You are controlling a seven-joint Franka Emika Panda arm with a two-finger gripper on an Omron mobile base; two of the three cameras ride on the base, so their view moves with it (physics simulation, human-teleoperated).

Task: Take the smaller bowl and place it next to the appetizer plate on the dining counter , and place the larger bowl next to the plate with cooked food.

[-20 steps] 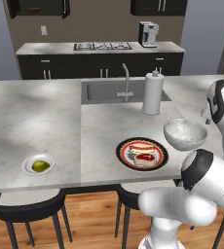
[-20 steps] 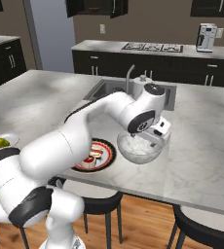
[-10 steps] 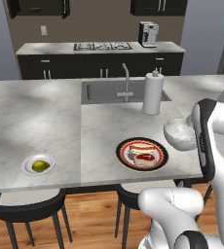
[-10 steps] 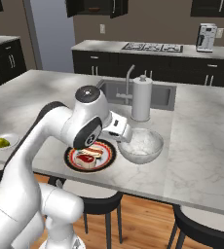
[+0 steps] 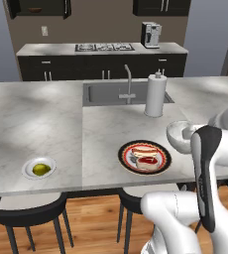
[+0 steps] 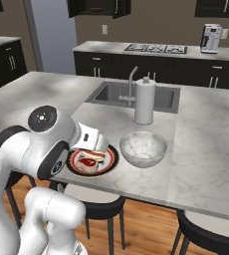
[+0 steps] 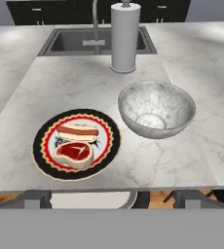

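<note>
The larger bowl (image 7: 156, 109), white with grey marble veining, is seen standing upright on the dining counter (image 5: 46, 124), just to the right of the plate with cooked food (image 7: 76, 143). The two are set close together but apart, with a strip of bare marble between them. On the dark-rimmed plate a sausage in a bun and a piece of red meat are laid.

Behind the bowl, farther across the counter, a white paper towel roll (image 6: 144, 101) is stood upright on its holder, beside the steel sink (image 6: 124, 94) and its tap (image 5: 128, 83). The appetizer plate (image 5: 39, 168), small and white with one yellow-green piece on it, is placed near the front edge of the counter, well to the left of the dark-rimmed plate.

The gripper (image 6: 93, 142) is held high at the near edge of the counter, just in front of the plate with cooked food. Its jaws are spread wide and nothing is held between them. The bowl is not touched by it.

Black stools (image 5: 31, 208) are tucked under the near edge of the counter.
</note>
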